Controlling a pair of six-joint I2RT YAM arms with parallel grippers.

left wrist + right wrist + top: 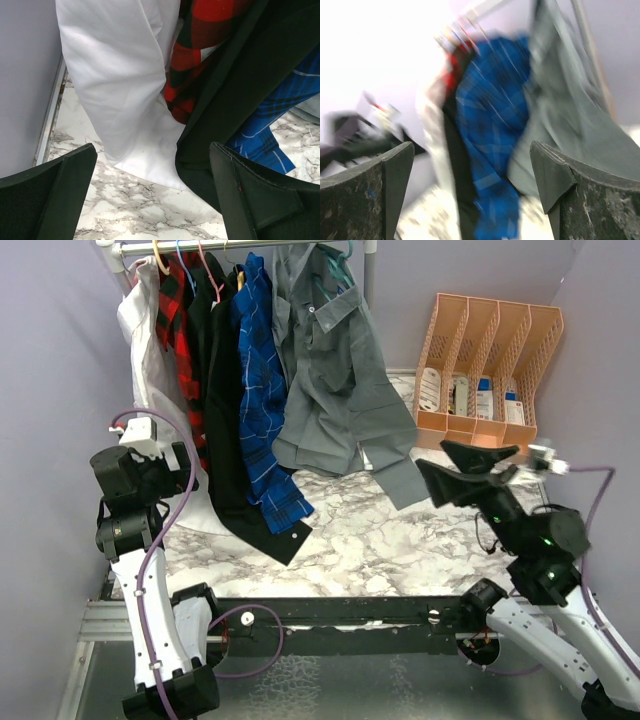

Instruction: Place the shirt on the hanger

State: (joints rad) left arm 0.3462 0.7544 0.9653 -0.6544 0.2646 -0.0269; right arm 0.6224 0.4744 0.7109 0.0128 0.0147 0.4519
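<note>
The grey shirt (335, 370) hangs from the rail at the back, at the right end of the row of clothes, with its tails resting on the marble table. A thin teal hanger (338, 268) shows at its neck. My right gripper (431, 454) is open and empty, just right of the shirt's lower edge and apart from it. Its wrist view is blurred and shows mainly the blue plaid shirt ahead between the open fingers (472, 147). My left gripper (185, 465) is open and empty, low by the white and black garments (152, 150).
On the rail (240, 248) hang a white garment (120, 85), a red-and-black plaid shirt (200, 45), a black garment (240, 90) and a blue plaid shirt (262, 390). A peach file organizer (490, 360) stands at the back right. Walls close in on both sides.
</note>
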